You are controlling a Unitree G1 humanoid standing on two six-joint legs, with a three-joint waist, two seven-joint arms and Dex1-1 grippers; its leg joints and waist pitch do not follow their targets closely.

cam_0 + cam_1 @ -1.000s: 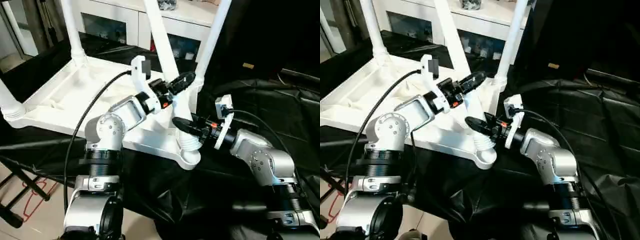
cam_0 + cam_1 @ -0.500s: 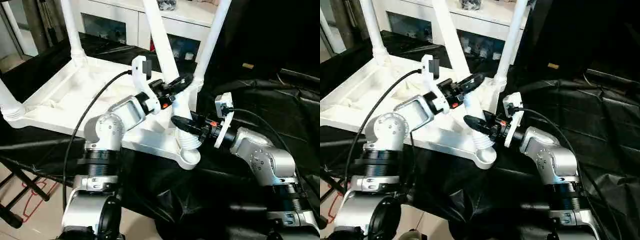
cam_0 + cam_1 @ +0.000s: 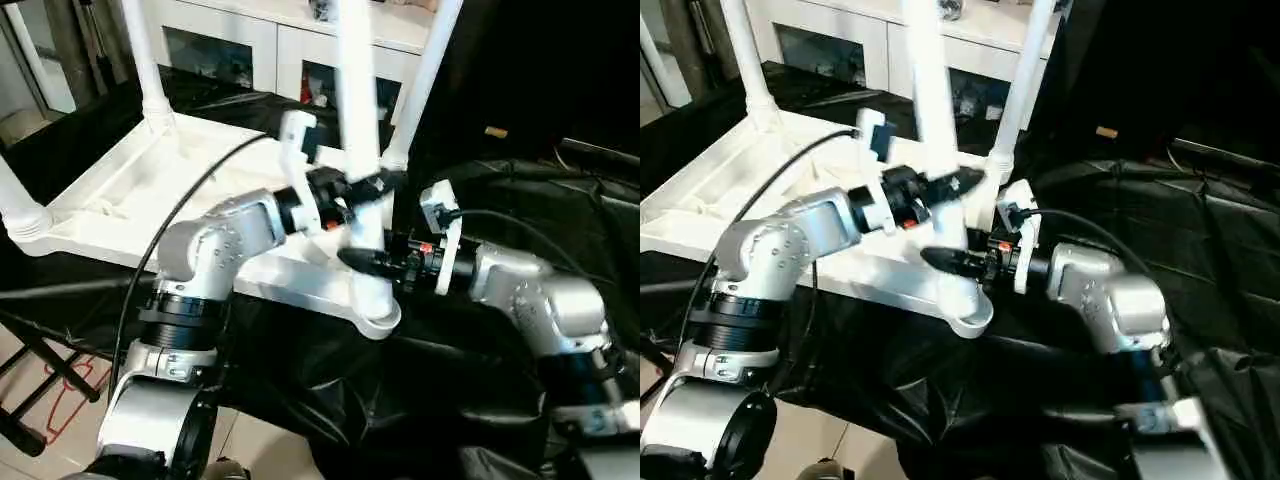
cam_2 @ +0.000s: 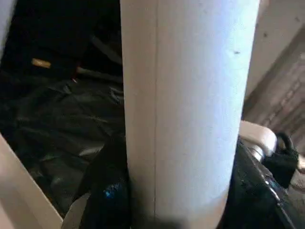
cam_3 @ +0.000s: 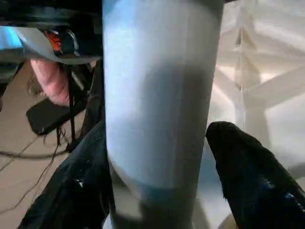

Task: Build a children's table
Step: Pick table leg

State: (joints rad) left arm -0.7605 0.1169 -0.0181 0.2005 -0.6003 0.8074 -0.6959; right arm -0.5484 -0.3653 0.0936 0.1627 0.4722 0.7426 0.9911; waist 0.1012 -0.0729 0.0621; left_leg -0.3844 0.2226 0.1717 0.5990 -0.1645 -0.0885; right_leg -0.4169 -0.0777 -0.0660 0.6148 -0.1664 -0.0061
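Around the near-corner leg (image 3: pixel 358 130) of the upturned tabletop (image 3: pixel 120 190) both grippers are closed. The left gripper (image 3: pixel 365 187) clasps the white tube partway up from its socket, and the left wrist view has a black finger (image 4: pixel 107 191) on either side of the tube, pressed against it. The right gripper (image 3: pixel 368 262) holds the same leg lower down, just above the rounded corner socket (image 3: pixel 378 318), with its black fingers (image 5: pixel 248 176) flanking the tube in the right wrist view. This leg stands close to upright in the socket. The tabletop lies ribbed side up on the black-draped work table (image 3: pixel 520 180), its near corner toward the robot. Farther from that leg, another leg (image 3: pixel 428 75) rises from the corner behind it, and a third leg (image 3: pixel 143 60) stands at the far left corner. A white cabinet (image 3: pixel 250 45) stands behind the tabletop.
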